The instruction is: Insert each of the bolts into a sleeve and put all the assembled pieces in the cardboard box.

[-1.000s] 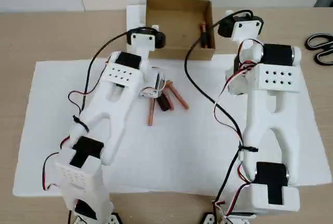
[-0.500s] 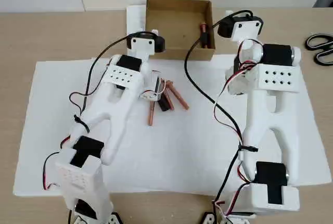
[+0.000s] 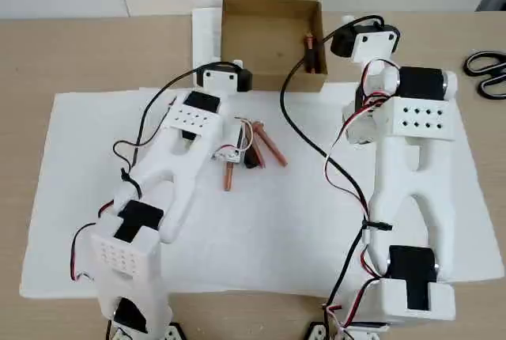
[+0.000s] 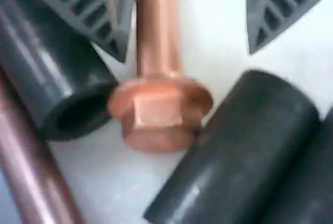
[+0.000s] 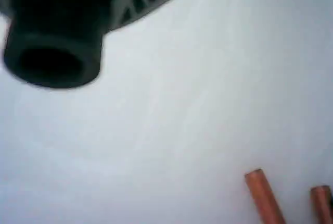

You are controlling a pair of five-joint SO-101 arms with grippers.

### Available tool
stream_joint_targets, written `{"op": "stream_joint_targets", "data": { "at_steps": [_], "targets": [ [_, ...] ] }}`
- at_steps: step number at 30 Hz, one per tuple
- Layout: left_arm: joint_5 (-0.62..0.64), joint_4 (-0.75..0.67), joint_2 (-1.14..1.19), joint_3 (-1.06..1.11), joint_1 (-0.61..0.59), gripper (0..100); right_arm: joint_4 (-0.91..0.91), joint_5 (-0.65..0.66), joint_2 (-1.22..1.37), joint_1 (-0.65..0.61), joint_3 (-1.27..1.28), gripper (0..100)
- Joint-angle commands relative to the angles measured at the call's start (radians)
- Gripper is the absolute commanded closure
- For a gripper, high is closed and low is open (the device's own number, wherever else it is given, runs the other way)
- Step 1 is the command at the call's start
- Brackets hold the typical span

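Observation:
In the left wrist view my left gripper (image 4: 187, 49) is open, its grey fingers (image 4: 93, 10) on either side of a copper bolt's (image 4: 158, 78) shaft. The bolt lies on the white sheet between two black sleeves (image 4: 49, 83) (image 4: 244, 151), and a second copper bolt (image 4: 28, 182) lies beside them. From above, that gripper (image 3: 237, 146) sits over the pile of bolts and sleeves (image 3: 261, 146) at mid table. My right gripper (image 3: 356, 130) holds a black sleeve (image 5: 52, 47) above the sheet, two bolt ends (image 5: 263, 195) showing farther off. The cardboard box (image 3: 273, 8) at the back holds one assembled piece (image 3: 311, 54).
A white sheet (image 3: 300, 229) covers the tabletop under both arms. Scissors (image 3: 489, 71) lie at the far right edge. A black cable (image 3: 316, 150) runs from the right arm's wrist across the sheet. The sheet's near half has free room.
My left arm has drawn back from the box and come down over the pile, so its fingers now straddle a bolt. The right arm has not moved.

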Motion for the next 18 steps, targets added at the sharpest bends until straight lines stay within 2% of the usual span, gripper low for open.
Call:
{"op": "stream_joint_targets", "data": {
  "at_steps": [1,8,14,18],
  "targets": [
    [0.006,-0.025,0.005,-0.035,0.003,86,-0.013,-0.008,-0.051,0.004,-0.005,98.5],
    [0.006,-0.037,0.044,-0.035,0.014,87,-0.013,-0.008,-0.051,0.004,-0.005,98.5],
    [0.000,-0.035,0.040,-0.036,0.072,97,-0.013,-0.008,-0.051,0.004,-0.005,98.5],
    [-0.002,-0.029,0.038,-0.036,0.094,99,-0.013,-0.008,-0.051,0.004,-0.005,98.5]
  ]
}}
